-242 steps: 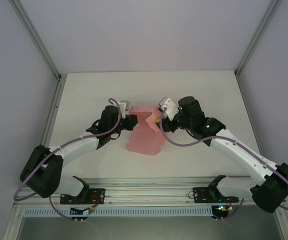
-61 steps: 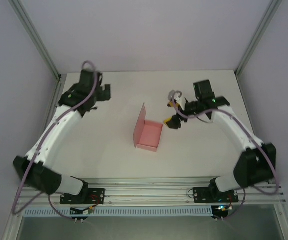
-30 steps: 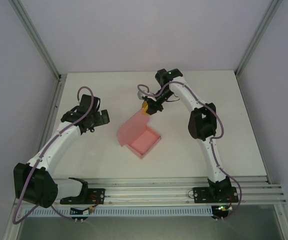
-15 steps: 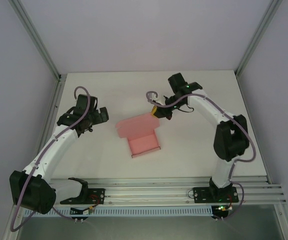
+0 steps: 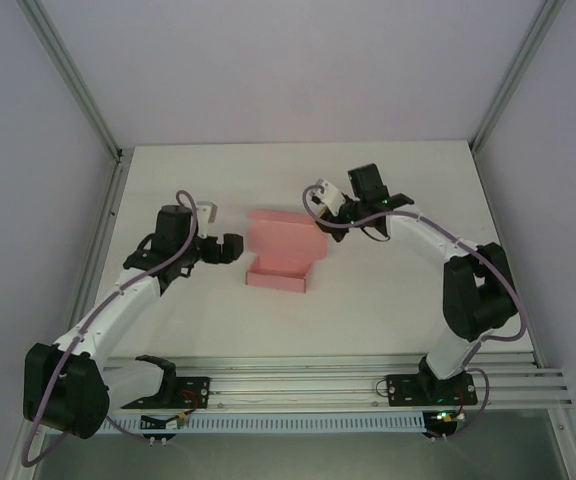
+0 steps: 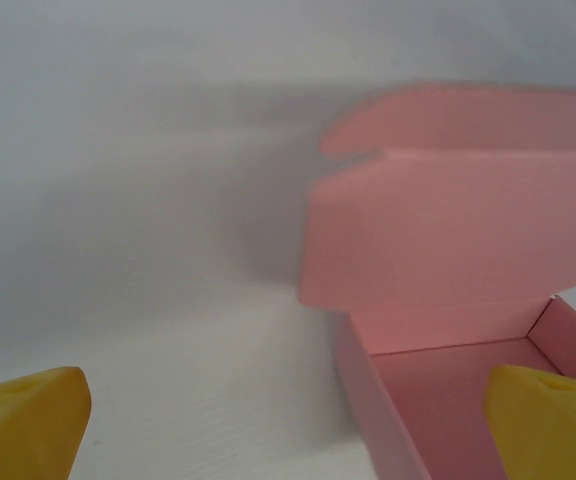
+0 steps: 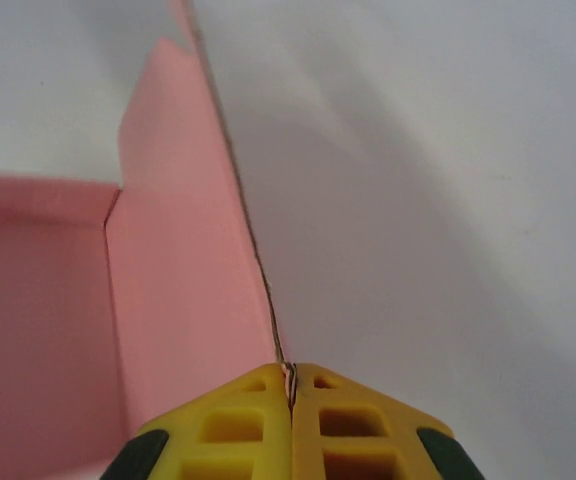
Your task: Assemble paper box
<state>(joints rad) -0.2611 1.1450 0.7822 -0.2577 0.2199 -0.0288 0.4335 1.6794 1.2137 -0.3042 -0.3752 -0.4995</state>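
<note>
Low across the white table [image 5: 388,300], left arm bent toward the centre, left gripper [image 5: 230,247] aimed rightward, jaws spread wide, just left of the paper box [image 5: 280,262] and apart from it. From the right, right arm arched in, right gripper [image 7: 290,385] with jaws pinched shut on the raised lid's thin edge. Mid-table: shallow rectangular tray of matte salmon-pink card, lid flap raised along the far side.

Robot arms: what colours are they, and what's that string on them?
The left arm and right arm are white tubes with black joints. The string is a mauve cable looping along each. Their fingers are yellow with square holes.
</note>
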